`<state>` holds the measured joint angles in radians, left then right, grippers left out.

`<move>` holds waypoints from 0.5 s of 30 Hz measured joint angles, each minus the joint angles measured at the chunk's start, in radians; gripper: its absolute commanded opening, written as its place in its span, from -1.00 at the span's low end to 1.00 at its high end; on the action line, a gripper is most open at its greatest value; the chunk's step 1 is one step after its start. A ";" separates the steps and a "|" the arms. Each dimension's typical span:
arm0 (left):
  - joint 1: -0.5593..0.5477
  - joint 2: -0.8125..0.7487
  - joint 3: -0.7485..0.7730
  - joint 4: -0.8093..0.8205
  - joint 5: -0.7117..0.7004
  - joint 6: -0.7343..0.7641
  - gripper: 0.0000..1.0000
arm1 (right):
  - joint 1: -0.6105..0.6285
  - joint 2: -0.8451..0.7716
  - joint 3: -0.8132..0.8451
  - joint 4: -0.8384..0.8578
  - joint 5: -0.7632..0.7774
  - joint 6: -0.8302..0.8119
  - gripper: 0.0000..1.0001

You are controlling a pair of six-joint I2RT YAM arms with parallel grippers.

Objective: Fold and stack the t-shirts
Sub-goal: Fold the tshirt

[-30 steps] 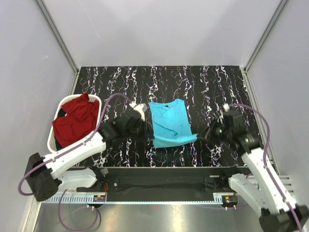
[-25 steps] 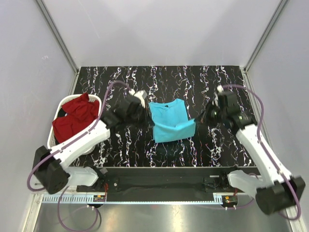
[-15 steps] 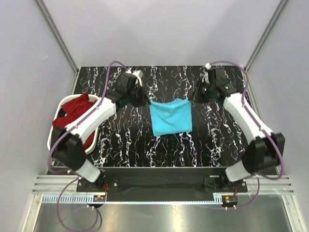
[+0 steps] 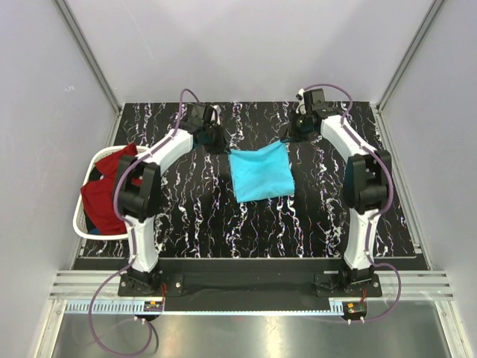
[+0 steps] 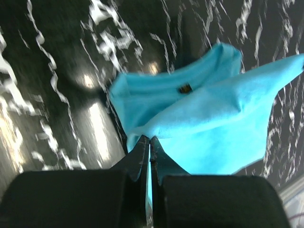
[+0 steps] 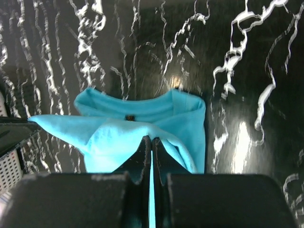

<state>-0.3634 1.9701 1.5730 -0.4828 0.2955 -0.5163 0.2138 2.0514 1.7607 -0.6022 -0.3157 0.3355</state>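
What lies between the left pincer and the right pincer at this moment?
The far edge of the turquoise t-shirt, stretched between the left pincer and right pincer, each shut on a corner; clearest in the top view.

A white laundry basket (image 4: 78, 218) sits at the left edge of the black table (image 4: 328, 216) (white-veined).

Left arm: stretched far out, toward 1 o'clock.
Left gripper (image 4: 220, 147): pinching the turquoise t-shirt (image 4: 259, 173).
Right arm: stretched far out, toward 11 o'clock.
Right gripper (image 4: 286, 139): pinching it too.
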 measured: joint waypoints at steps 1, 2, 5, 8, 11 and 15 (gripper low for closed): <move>0.008 0.029 0.022 0.007 0.001 0.000 -1.00 | -0.001 0.029 0.021 0.005 -0.003 -0.002 -0.97; 0.018 0.054 0.039 0.011 0.003 -0.002 -1.00 | -0.003 0.054 0.040 0.006 -0.009 -0.003 -0.96; 0.040 0.113 0.075 0.017 0.011 -0.007 -1.00 | -0.010 0.139 0.110 0.007 -0.033 -0.010 -0.95; 0.054 0.156 0.097 0.021 0.014 -0.007 -0.97 | -0.020 0.197 0.158 0.008 -0.054 -0.010 -0.93; 0.064 0.201 0.126 0.024 0.020 -0.005 -0.73 | -0.028 0.234 0.185 0.008 -0.071 -0.010 -0.90; 0.069 0.253 0.169 0.028 0.031 0.015 -0.55 | -0.034 0.261 0.203 0.007 -0.077 -0.003 -0.13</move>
<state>-0.2947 2.2234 1.7420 -0.4545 0.3264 -0.5011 0.1799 2.3123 1.9640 -0.5949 -0.3927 0.3328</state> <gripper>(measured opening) 0.210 0.159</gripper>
